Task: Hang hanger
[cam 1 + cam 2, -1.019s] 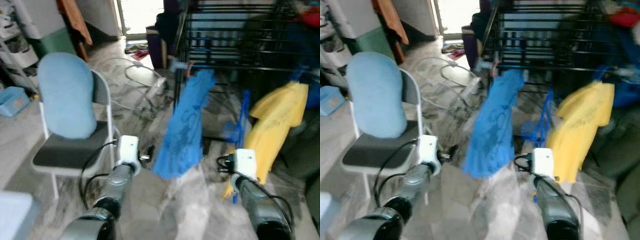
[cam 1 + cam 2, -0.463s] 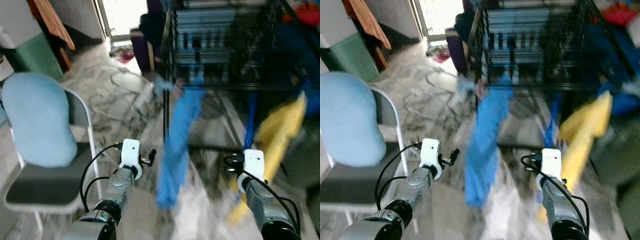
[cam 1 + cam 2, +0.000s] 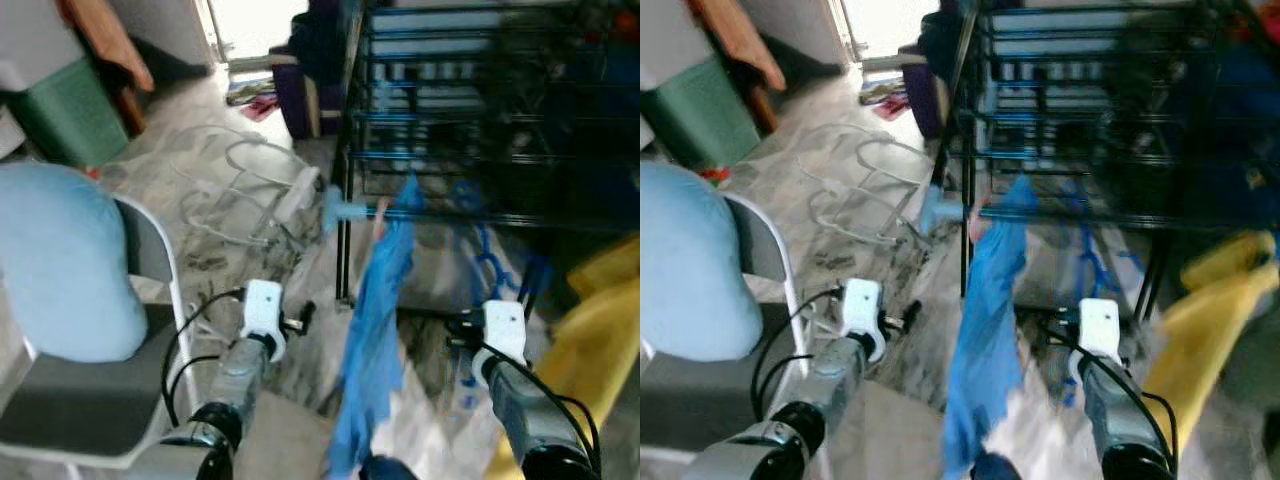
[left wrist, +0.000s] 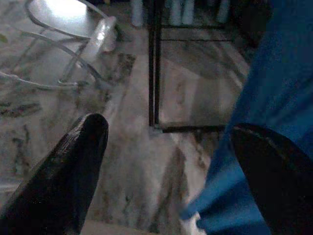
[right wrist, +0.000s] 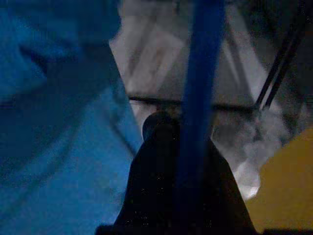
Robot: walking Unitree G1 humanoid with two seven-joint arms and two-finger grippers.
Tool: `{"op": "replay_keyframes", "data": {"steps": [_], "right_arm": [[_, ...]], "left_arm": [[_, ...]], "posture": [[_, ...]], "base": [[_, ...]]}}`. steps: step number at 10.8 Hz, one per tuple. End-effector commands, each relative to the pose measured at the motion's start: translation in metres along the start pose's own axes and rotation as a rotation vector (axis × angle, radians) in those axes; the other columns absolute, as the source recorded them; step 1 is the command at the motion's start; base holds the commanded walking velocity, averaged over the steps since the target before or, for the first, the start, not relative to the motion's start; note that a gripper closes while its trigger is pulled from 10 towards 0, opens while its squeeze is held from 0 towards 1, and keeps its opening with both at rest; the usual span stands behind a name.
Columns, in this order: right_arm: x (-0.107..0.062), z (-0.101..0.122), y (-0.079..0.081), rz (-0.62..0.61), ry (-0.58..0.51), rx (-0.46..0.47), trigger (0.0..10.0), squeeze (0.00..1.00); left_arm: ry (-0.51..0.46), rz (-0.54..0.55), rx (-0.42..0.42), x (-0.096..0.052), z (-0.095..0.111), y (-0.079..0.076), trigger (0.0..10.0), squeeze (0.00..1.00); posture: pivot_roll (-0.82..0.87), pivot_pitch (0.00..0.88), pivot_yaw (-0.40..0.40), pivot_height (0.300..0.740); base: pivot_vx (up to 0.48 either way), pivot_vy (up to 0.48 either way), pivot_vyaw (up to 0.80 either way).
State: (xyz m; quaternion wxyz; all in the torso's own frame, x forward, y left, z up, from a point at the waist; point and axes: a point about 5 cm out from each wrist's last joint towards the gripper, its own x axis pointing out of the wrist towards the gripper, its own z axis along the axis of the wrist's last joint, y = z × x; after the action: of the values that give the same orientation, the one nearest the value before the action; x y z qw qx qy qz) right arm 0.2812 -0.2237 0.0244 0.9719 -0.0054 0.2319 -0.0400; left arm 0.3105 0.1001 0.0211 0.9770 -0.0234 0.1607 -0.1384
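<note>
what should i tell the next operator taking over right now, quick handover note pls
Right gripper: shut on the blue hanger, held up in front of the black drying rack.
Left gripper: open, holding nothing, raised beside the blue garment hanging from the rack.
Yellow garment hangs to the right.
Done: hanger in hand, rack close ahead.
Left: hook the hanger over a rack bar and let go.

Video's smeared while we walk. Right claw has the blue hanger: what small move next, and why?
Probably raise the right claw toward the black drying rack: it is shut on the blue hanger, whose hook appears below the rack's rail.
</note>
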Motion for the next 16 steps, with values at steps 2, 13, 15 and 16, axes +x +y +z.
{"op": "replay_keyframes", "data": {"steps": [2,13,15,16], "right_arm": [[-0.008,-0.014,0.008,0.017,0.011,0.004,10.0,0.0],[-0.037,0.032,-0.024,-0.084,-0.285,0.037,10.0,0.0],[-0.031,0.05,-0.029,-0.084,-0.291,0.034,10.0,0.0],[-0.03,0.053,-0.031,-0.087,-0.284,0.037,10.0,0.0]], "left_arm": [[0.035,0.018,0.003,-0.007,-0.012,0.01,10.0,0.0],[0.072,-0.029,0.043,-0.011,-0.02,0.008,10.0,0.0],[0.08,-0.021,0.042,-0.013,-0.023,0.009,10.0,0.0],[0.082,-0.021,0.042,-0.013,-0.024,0.009,10.0,0.0]], "posture": [[-0.26,0.08,0.088,0.74],[-0.27,0.138,0.105,0.74],[-0.26,0.136,0.101,0.74],[-0.26,0.138,0.101,0.74]], "base": [[0.0,0.0,0.0],[0.0,0.0,0.0],[0.0,0.0,0.0],[0.0,0.0,0.0]]}}
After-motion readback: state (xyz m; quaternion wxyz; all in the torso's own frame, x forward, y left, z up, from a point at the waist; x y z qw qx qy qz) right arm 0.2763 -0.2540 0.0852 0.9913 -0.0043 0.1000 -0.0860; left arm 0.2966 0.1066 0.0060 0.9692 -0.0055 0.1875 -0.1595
